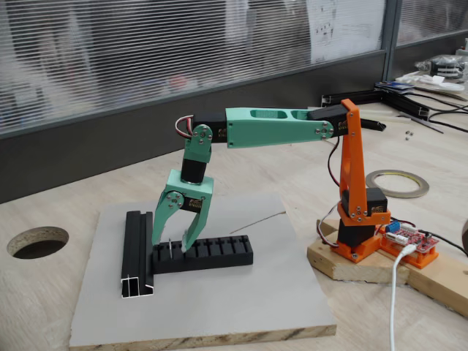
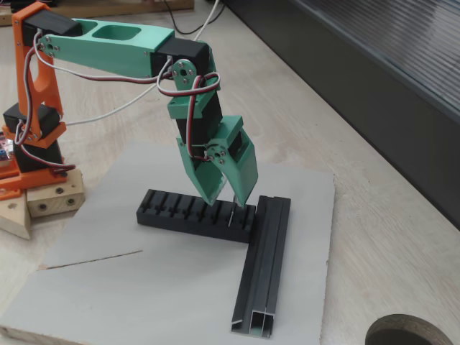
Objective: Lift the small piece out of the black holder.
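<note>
The black holder [image 1: 216, 254] [image 2: 176, 210] lies on a grey board, its row of slots facing up. The small piece [image 1: 170, 249] [image 2: 233, 215], a thin pale sliver, stands upright in a slot near the holder's end beside the rail. My green gripper [image 1: 171, 243] [image 2: 226, 202] hangs open just over that end, one finger on each side of the sliver in a fixed view. Its tips are a little below the sliver's top. I cannot tell whether a finger touches it.
A long black U-channel rail [image 1: 138, 252] [image 2: 263, 267] lies against the holder's end, at right angles to it. A thin crack runs in from the grey board's edge. A round hole [image 1: 36, 241], a tape roll [image 1: 397, 183] and the arm's orange base [image 1: 358, 234] are on the table.
</note>
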`<state>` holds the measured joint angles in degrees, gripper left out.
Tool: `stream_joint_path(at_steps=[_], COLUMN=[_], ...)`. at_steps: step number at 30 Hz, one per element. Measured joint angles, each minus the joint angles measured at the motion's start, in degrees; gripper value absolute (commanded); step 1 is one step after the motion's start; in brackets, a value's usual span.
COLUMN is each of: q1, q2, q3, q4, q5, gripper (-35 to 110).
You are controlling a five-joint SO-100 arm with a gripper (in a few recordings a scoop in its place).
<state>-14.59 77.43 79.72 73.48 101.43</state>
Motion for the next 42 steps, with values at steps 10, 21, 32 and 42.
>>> stream_joint_path(at_steps=[10,21,32,42], q1=[-2.64,-3.08,-2.81,-2.81], q2=[0.00,0.00,-4.75,-4.75], q3=[0.00,-0.09,-0.09,-0.09], q4=[0.00,0.00,-1.93,-1.93], q5=[-0.26,-0.09,-0.35,-0.18], gripper=[37,37,37,37])
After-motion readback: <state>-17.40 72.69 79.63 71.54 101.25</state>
